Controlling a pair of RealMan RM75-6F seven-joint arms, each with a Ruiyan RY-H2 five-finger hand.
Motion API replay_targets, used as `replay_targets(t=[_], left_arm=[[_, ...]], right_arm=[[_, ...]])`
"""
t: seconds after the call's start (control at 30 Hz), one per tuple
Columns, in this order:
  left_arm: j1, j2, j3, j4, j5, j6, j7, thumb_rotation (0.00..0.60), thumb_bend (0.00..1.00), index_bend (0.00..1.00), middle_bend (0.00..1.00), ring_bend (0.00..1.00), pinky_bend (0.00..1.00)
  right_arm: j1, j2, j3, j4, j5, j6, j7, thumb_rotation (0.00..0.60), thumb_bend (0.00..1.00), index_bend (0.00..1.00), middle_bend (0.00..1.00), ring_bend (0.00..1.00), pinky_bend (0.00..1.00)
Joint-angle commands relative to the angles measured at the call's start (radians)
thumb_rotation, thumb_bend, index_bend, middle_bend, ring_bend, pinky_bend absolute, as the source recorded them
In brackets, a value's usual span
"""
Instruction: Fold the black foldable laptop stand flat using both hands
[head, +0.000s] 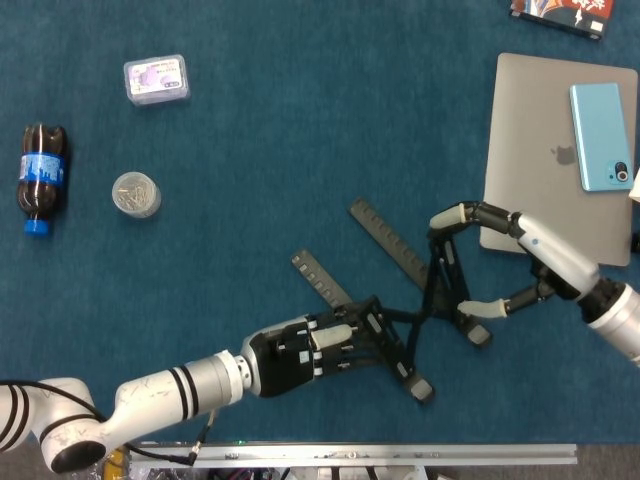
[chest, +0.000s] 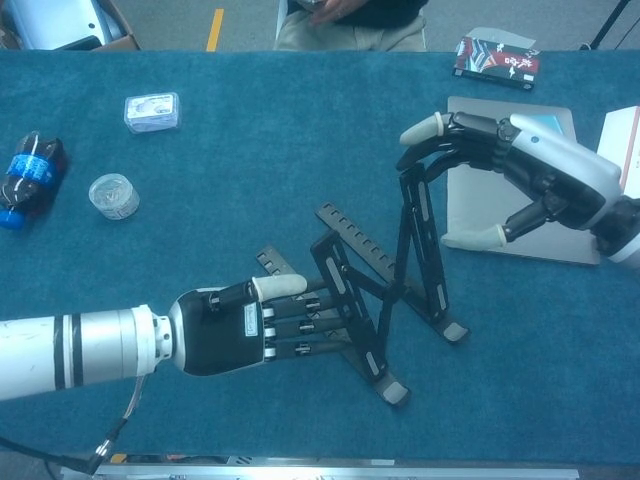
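From the head view, the stand sits on the blue counter a little right of centre and near the front edge, still propped open, its crossed legs meeting in the middle. My left hand lies low at the stand's left leg, fingers stretched out along the bars and touching them; I cannot tell whether they wrap around anything. My right hand is at the stand's right side, its fingers curved over the top of the upright leg and its thumb reaching in lower down, so the leg sits between them. Just beyond it a laptop lies closed with a phone on its lid. Far to the left are a bottle lying on its side, a jar and a small box.

From the chest view, my left hand is flat, palm up, thumb over the near-left leg of the stand and fingers running along its bars. My right hand hooks over the tall leg's top from the right, thumb apart below; it is open, not holding the leg between fingers and thumb. The notched strips of the stand point away to the far left, lying on the counter. A booklet lies at the far edge.
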Motion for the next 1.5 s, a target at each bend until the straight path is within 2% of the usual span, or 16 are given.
replay_targets(t=[0.03,0.17,0.5,0.6,0.67,0.9,1.07,1.17,1.3,1.5], left_arm=[[-0.005,0.012,-0.002,0.018,0.002,0.001,0.058,0.587,0.41,0.04,0.14,0.12,0.10],[-0.002,0.044,-0.009,0.007,-0.026,-0.002,0.163,0.541,0.41,0.04,0.14,0.12,0.10],[0.008,0.171,-0.017,-0.028,-0.054,0.006,0.404,0.499,0.41,0.03,0.12,0.08,0.10],[0.020,0.210,-0.023,-0.029,-0.054,0.030,0.491,0.451,0.41,0.03,0.11,0.04,0.09],[0.028,0.229,-0.027,-0.034,-0.057,0.043,0.539,0.418,0.41,0.03,0.11,0.03,0.07],[0.060,0.274,-0.049,-0.041,-0.078,0.079,0.671,0.401,0.41,0.03,0.10,0.02,0.07],[0.083,0.281,-0.058,-0.032,-0.079,0.100,0.838,0.405,0.41,0.03,0.09,0.02,0.07],[0.094,0.282,-0.068,-0.031,-0.088,0.109,0.929,0.431,0.41,0.03,0.09,0.02,0.07],[0.104,0.287,-0.080,-0.029,-0.085,0.120,1.036,0.487,0.41,0.03,0.09,0.02,0.07],[0.119,0.287,-0.087,-0.005,-0.059,0.142,1.272,0.558,0.41,0.03,0.09,0.02,0.07]], right_arm=[[0.000,0.002,-0.002,-0.002,-0.006,0.004,-0.001,0.600,0.10,0.24,0.32,0.21,0.29],[0.001,0.005,-0.004,-0.008,-0.013,0.009,-0.002,0.600,0.10,0.24,0.32,0.21,0.29],[0.003,0.007,0.000,-0.022,-0.017,0.012,-0.023,0.600,0.10,0.24,0.32,0.21,0.29],[0.002,0.007,0.005,-0.028,-0.012,0.013,-0.041,0.600,0.10,0.24,0.32,0.21,0.28],[-0.001,0.007,0.010,-0.030,-0.007,0.016,-0.054,0.600,0.10,0.24,0.32,0.21,0.26],[-0.005,0.009,0.018,-0.039,0.003,0.015,-0.074,0.600,0.10,0.24,0.32,0.20,0.19],[-0.009,0.015,0.023,-0.037,0.007,0.023,-0.082,0.600,0.10,0.24,0.32,0.20,0.19],[-0.011,0.020,0.027,-0.038,0.006,0.028,-0.085,0.600,0.10,0.24,0.32,0.20,0.19],[-0.013,0.029,0.029,-0.041,0.004,0.035,-0.091,0.600,0.10,0.24,0.32,0.20,0.19],[-0.018,0.036,0.035,-0.038,-0.003,0.043,-0.132,0.600,0.10,0.24,0.32,0.19,0.19]])
